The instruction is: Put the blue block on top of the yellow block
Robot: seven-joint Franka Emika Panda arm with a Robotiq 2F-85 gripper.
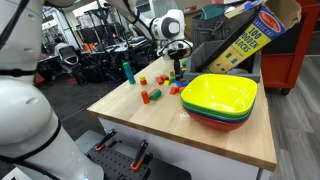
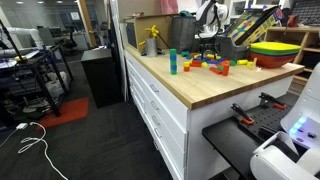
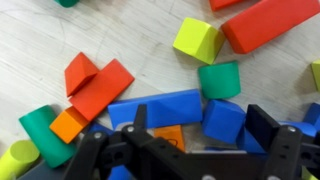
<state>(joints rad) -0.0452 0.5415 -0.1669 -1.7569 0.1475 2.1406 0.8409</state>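
Note:
In the wrist view a small blue block (image 3: 224, 120) lies on the wooden table, between my open gripper's (image 3: 200, 126) dark fingers and closer to the right one. A longer blue block (image 3: 155, 107) lies just left of it. The yellow block (image 3: 197, 40) sits further ahead, next to a big red block (image 3: 270, 22), and a green block (image 3: 219, 79) lies between the yellow and the blue one. In both exterior views my gripper (image 1: 178, 62) (image 2: 207, 50) hangs low over the pile of blocks at the table's far side. Nothing is held.
Red (image 3: 95, 85), orange (image 3: 68, 124) and green (image 3: 40, 135) blocks lie left of the gripper. An upright stack of green and blue blocks stands beside the pile. Stacked square bowls (image 1: 220, 97) take up one end of the table (image 1: 200, 135). A box of blocks (image 1: 250, 35) leans behind.

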